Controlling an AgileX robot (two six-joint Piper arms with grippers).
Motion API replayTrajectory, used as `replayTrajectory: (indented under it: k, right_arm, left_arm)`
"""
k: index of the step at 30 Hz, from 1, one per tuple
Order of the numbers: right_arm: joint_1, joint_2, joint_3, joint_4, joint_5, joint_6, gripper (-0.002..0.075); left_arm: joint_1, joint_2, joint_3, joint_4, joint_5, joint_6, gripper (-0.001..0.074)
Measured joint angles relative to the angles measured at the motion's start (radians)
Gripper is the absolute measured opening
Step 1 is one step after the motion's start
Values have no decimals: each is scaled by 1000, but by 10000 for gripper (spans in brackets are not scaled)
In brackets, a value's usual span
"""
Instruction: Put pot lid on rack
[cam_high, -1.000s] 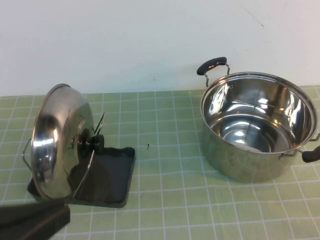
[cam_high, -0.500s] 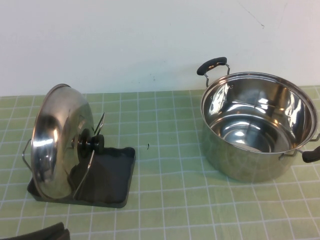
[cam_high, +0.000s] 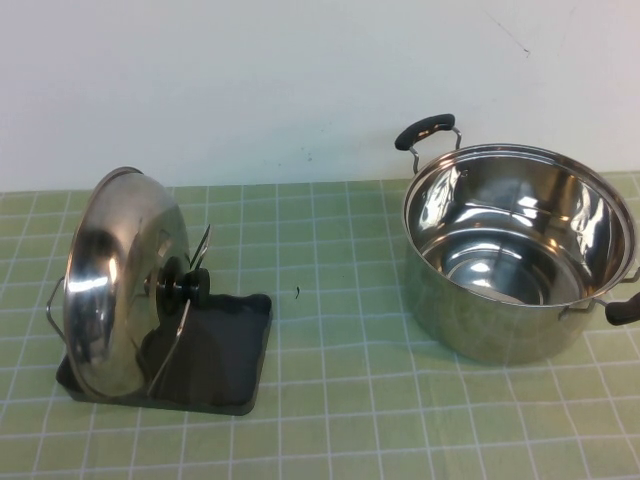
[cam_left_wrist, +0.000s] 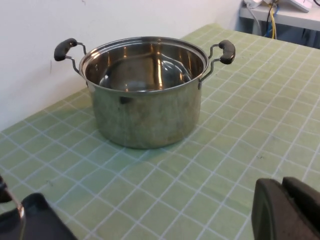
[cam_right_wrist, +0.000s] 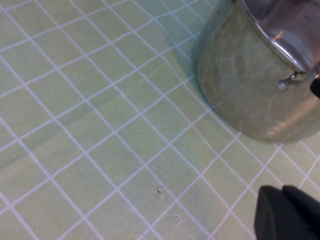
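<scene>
The shiny steel pot lid (cam_high: 115, 280) stands on edge in the rack (cam_high: 235, 350), its black knob (cam_high: 186, 286) facing right between the silver wire loops (cam_high: 200, 245). No gripper touches it. Neither gripper shows in the high view. In the left wrist view my left gripper (cam_left_wrist: 284, 187) is shut and empty, low over the green mat, with a corner of the rack's dark tray (cam_left_wrist: 35, 222) beside it. In the right wrist view my right gripper (cam_right_wrist: 283, 192) is shut and empty over the mat, near the pot's wall.
The deep steel pot (cam_high: 520, 250) with black side handles stands open at the right; it also shows in the left wrist view (cam_left_wrist: 145, 90) and the right wrist view (cam_right_wrist: 260, 75). A green tiled mat (cam_high: 340, 400) covers the table, and a white wall runs behind it.
The dark left arm at the lower left corner of the high view has drawn back out of the frame. The lid, rack and pot have not moved.
</scene>
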Motion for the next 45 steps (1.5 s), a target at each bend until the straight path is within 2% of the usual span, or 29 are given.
replayTrajectory:
  k: [4,8,12,14,18,24,29,35,38,43,45]
  right_arm:
    - [0,0,0,0,2,0,-1]
    - [0,0,0,0,2,0,-1]
    - [0,0,0,0,2,0,-1]
    - [0,0,0,0,2,0,-1]
    - [0,0,0,0,2,0,-1]
    - [0,0,0,0,2,0,-1]
    - [0,0,0,0,2,0,-1]
    - [0,0,0,0,2,0,-1]
    - [0,0,0,0,2,0,-1]
    - [0,0,0,0,2,1,-1]
    - [0,0,0,0,2,1,-1]
  left_arm:
    - [63,-87,31,27,-23,4,-1]
    - [216,-211,56,79,-96,-32,-1]
    - [342,-252,90,217,-139,-195,-1]
    - [370,-252,119,307,-139,-300,-1]
    - [379,-252,168,389,-139,-399,-1]
    - [381,-252,252,413,-209,-420,-1]
    - [381,-252,383,410,-440,-484,-2]
    - [328,-254,419,559,-596,-690,-1]
    - [308,-254,419,639,-583,-749,-2]
    - [306,-254,419,713,-375,-794,-2]
    - [305,-254,417,726,-361,-805,-2]
